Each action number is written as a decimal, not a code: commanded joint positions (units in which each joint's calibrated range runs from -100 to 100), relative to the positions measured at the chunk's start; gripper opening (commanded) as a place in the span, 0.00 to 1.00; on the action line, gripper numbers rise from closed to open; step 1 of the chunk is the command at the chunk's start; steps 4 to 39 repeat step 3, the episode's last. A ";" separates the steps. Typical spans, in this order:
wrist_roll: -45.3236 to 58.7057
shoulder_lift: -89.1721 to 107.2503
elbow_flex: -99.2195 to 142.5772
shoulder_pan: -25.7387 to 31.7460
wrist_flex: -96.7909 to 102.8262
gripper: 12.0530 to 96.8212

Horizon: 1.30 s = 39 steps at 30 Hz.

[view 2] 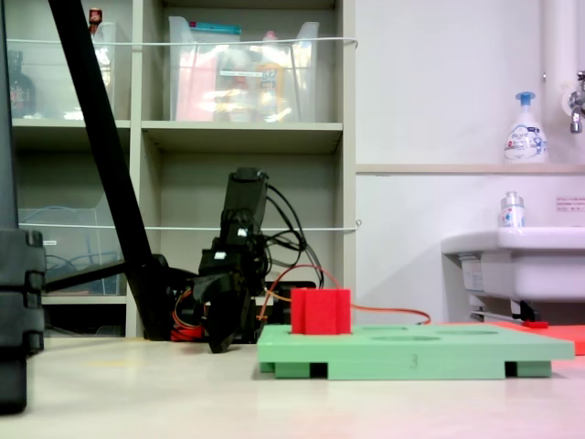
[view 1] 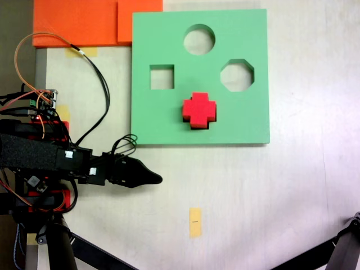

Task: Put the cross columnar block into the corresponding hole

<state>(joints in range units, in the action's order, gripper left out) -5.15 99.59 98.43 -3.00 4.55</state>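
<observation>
The cross columnar block (view 1: 198, 108) is bright red with a plus-shaped top. It stands upright in the lower middle of the green foam board (view 1: 247, 118). It sits over the corresponding hole, of which only a dark sliver (view 1: 196, 127) shows at the block's lower edge. From the side, the block (view 2: 320, 311) rises above the board (view 2: 411, 352). My black gripper (view 1: 159, 179) rests on the bare table, below and left of the board and well apart from the block. Its jaws are part open with nothing between them. Head-on, the gripper (view 2: 222, 340) sits low behind the board's left end.
The board also has a round cutout (view 1: 199, 39), a square cutout (view 1: 162, 77) and an octagonal cutout (view 1: 237, 75). Orange foam sheets (view 1: 84, 22) lie at the top left. A yellow tape mark (view 1: 195, 222) is on the table. Tripod legs (view 1: 337, 253) cross the bottom corners.
</observation>
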 commanded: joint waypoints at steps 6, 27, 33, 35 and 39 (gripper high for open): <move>0.34 0.41 1.57 0.29 -2.87 0.44; 0.34 0.41 1.57 0.29 -2.87 0.44; 0.34 0.41 1.57 0.29 -2.87 0.44; 0.34 0.41 1.57 0.29 -2.87 0.44; 0.34 0.41 1.57 0.29 -2.87 0.44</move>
